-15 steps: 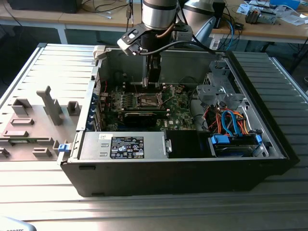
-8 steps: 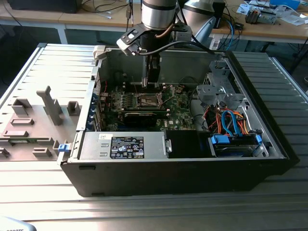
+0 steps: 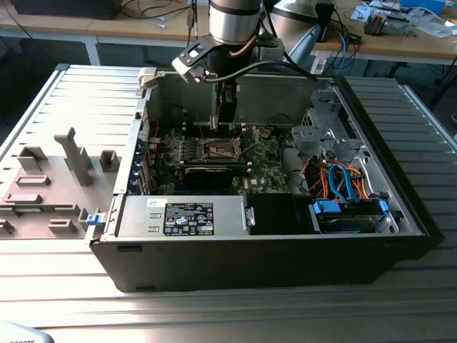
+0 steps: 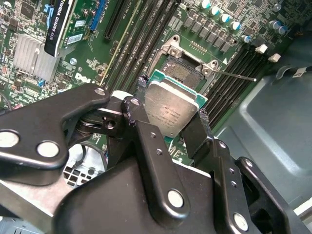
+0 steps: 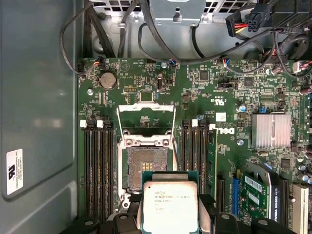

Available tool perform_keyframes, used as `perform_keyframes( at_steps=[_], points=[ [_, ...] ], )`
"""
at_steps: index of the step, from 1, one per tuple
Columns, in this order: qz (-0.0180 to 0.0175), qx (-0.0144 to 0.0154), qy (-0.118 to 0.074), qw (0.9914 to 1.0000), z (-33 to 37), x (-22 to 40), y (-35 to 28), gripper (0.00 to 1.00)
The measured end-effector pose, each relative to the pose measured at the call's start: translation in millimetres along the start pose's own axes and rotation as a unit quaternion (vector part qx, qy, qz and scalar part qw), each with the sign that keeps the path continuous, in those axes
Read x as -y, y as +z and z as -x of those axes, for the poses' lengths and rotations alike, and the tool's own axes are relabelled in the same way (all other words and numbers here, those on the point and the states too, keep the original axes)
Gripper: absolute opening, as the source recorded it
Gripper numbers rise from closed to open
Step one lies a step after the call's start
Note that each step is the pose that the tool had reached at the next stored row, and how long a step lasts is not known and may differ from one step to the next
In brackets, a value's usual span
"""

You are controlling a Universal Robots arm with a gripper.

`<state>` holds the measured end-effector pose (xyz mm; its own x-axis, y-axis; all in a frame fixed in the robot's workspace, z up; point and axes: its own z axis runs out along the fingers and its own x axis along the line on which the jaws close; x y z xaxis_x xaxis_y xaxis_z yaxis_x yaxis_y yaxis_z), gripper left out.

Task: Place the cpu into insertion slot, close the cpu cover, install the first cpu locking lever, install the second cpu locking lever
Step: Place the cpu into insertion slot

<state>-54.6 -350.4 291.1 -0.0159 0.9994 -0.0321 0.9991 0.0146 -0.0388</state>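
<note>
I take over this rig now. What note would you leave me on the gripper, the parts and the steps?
Gripper: shut on the cpu, held above the board near the insertion slot, not seated.
Cpu cover: raised open.
Done: cpu picked up.
Left: cpu into slot, cover closed, both locking levers latched.

A ribbed grey metal table (image 3: 214,314) carries an open black computer case (image 3: 250,264), which lies on its side with its inside facing up. Just beside the case, on the exterior view's left, a flat grey fixture (image 3: 43,207) with upright blocks and posts rests on the same table.
</note>
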Motion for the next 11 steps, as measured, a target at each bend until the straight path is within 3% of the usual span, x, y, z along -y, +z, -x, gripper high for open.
perform_keyframes(
  at_steps=[11],
  points=[
    [0.0, 0.0, 0.0, 1.0, 0.0, 1.7, 0.4, 0.55]
  ],
)
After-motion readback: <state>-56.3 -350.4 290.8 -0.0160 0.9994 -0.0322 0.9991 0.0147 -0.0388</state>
